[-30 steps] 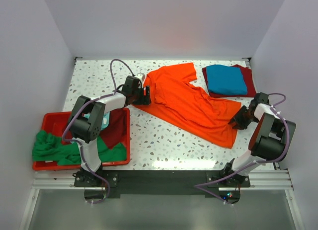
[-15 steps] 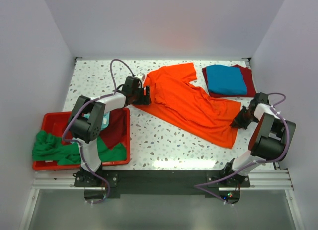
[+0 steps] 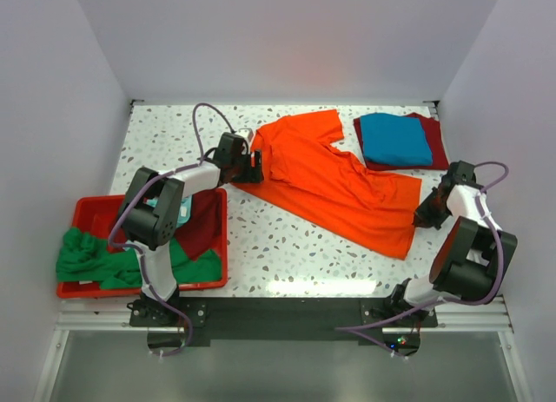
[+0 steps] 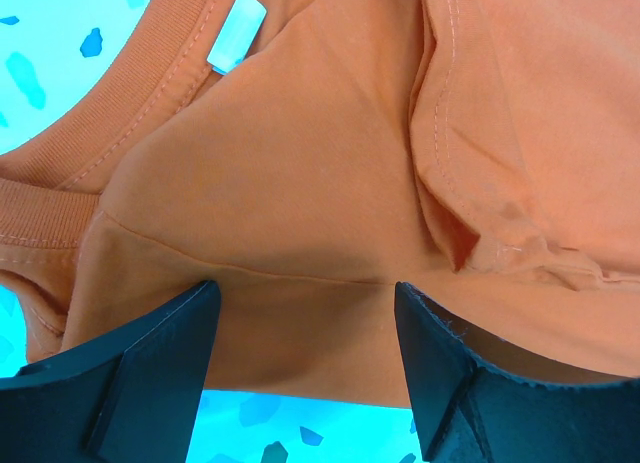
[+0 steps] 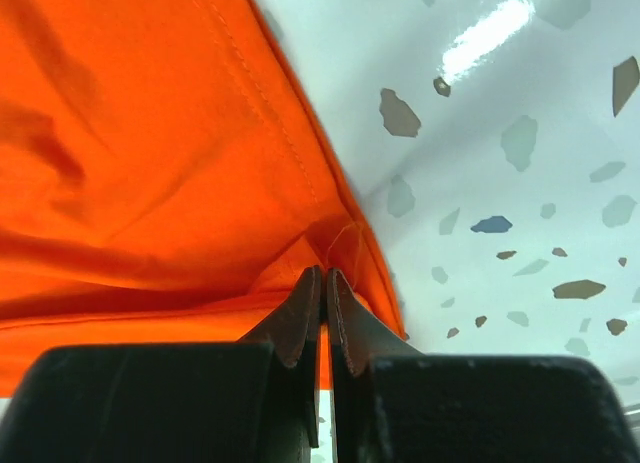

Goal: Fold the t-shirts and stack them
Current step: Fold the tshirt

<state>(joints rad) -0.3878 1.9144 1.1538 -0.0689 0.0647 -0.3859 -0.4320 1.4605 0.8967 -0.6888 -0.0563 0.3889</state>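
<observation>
The orange t-shirt [image 3: 334, 181] lies spread on a slant across the middle of the desk [image 3: 287, 246], collar toward the far left and hem toward the near right. The desk is white with dark speckles and shines under the light. Pale plain walls close it in on the left, right and far sides.

In the far right corner you have a folded blue t-shirt [image 3: 395, 139] sitting on a folded dark red t-shirt [image 3: 437, 150]. At the near left stands a red bin [image 3: 87, 202]. A green t-shirt [image 3: 87, 259] spills over its left rim and a loose dark red t-shirt [image 3: 204, 228] lies in its right half.

Your left gripper [image 4: 300, 303] is at the collar end, its fingers spread wide with the orange cloth lying between them. Your right gripper [image 5: 322, 273] is closed, its tips pinched on the hem at the shirt's right edge, where the folds bunch toward them.

Against a second ago, your right gripper and its wrist have shifted a little to the right, toward the desk's edge. The left arm, the orange t-shirt, the stack and the bin look unchanged.
</observation>
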